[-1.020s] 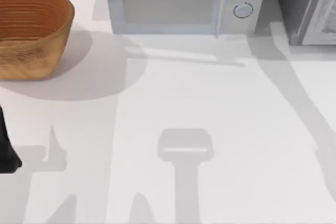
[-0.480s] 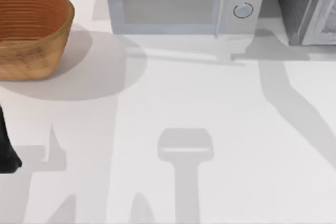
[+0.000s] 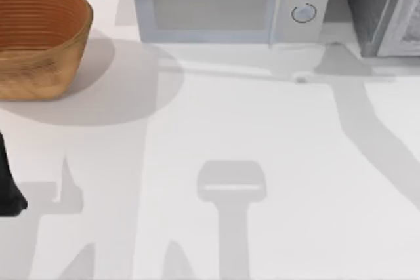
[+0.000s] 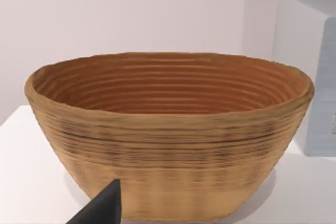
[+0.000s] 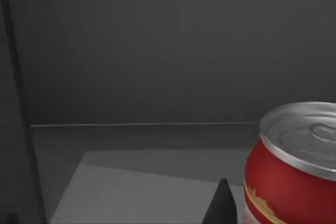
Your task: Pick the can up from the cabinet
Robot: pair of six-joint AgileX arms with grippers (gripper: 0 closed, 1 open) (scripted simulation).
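The can point(image 5: 294, 166) is red with a silver lid and stands upright on the floor of the dark cabinet point(image 5: 131, 182), as the right wrist view shows. A black tip of my right gripper point(image 5: 223, 208) sits just beside the can, close to its side. In the top view the cabinet point(image 3: 384, 4) is the grey box at the back right corner, and its inside is hidden there. My left arm point(image 3: 8, 188) is parked at the table's left edge, with its gripper point(image 4: 105, 208) facing the wicker basket.
A brown wicker basket point(image 3: 39, 37) stands at the back left. A white microwave point(image 3: 226, 4) sits at the back middle, left of the cabinet. The cabinet's side wall point(image 5: 16, 103) is near the right gripper.
The right arm's shadow on the table has slid to the right, toward the cabinet. The left arm has not moved.
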